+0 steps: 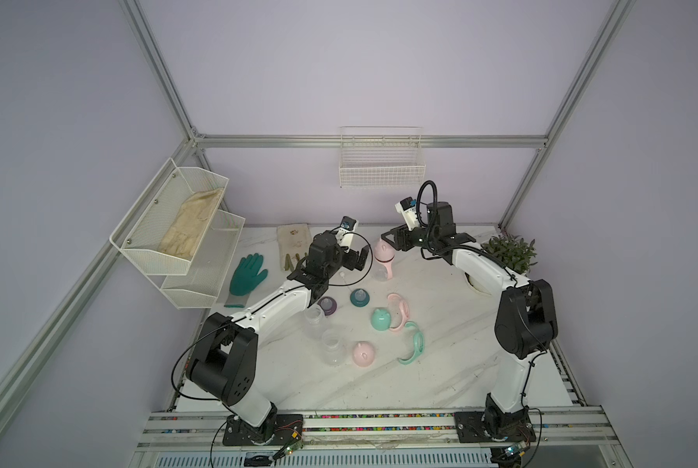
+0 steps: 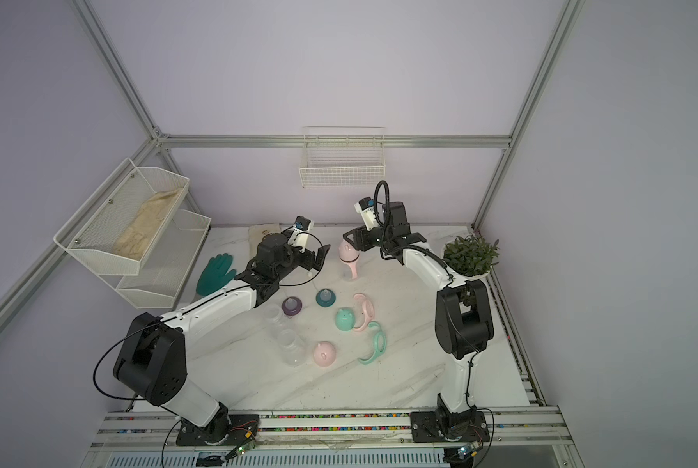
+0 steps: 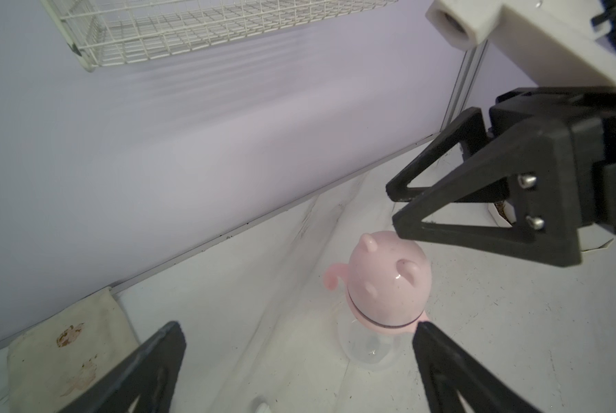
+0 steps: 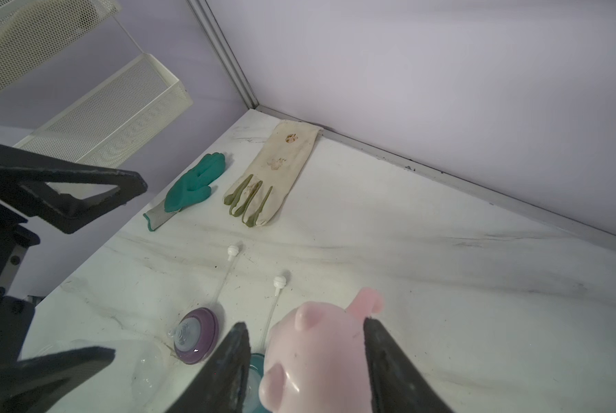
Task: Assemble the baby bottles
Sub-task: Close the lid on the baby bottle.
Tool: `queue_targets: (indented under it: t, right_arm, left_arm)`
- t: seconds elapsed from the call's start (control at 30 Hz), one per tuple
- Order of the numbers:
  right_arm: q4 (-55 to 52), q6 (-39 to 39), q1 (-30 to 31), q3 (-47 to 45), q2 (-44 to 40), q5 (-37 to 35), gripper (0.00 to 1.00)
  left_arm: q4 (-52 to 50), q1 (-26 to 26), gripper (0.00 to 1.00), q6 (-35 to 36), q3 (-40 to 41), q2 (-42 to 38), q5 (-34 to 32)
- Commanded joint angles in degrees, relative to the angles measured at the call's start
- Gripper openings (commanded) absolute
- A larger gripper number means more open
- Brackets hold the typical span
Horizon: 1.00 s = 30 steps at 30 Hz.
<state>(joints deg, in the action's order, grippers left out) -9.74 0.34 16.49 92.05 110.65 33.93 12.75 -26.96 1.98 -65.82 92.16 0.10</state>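
One assembled pink baby bottle (image 1: 383, 259) (image 2: 348, 259) stands at the back of the table. My right gripper (image 1: 390, 239) (image 4: 304, 323) is open at its eared cap (image 4: 317, 357); a gap shows beside one jaw. My left gripper (image 1: 357, 259) (image 3: 297, 327) is wide open, just left of the bottle (image 3: 388, 282), holding nothing. Loose parts lie nearer: two clear bottles (image 1: 315, 318) (image 1: 333, 344), a purple collar (image 1: 328, 304), a teal collar (image 1: 359, 297), a mint cap (image 1: 381, 319), a pink cap (image 1: 363, 353), a pink handle ring (image 1: 400, 310) and a mint handle ring (image 1: 414, 342).
A teal glove (image 1: 248, 273) and a cream glove (image 1: 294, 243) lie at the back left under a mesh shelf (image 1: 177, 227). A wire basket (image 1: 382, 162) hangs on the back wall. A potted plant (image 1: 509, 251) stands back right. Two thin straws (image 4: 232, 250) (image 4: 279, 282) lie near the collars.
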Motion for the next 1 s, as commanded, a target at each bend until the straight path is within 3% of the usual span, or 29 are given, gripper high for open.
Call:
queue_targets:
  t: [0.0, 0.47, 0.97]
  right_arm:
    - [3.43, -1.05, 0.03, -0.21, 1.95, 2.20, 0.53]
    - [4.36, -0.97, 0.08, -1.15, 4.40, 1.35, 0.44]
    - [9.05, 2.16, 0.11, -12.15, 3.15, -2.56, 0.35]
  left_arm:
    - [4.14, 0.42, 1.00, -2.02, -3.93, 1.04, 1.57]
    - [6.14, 0.42, 0.98, -2.75, -7.40, 7.34, 2.49]
    - [6.27, 0.29, 0.93, -5.23, -9.71, 12.42, 4.80]
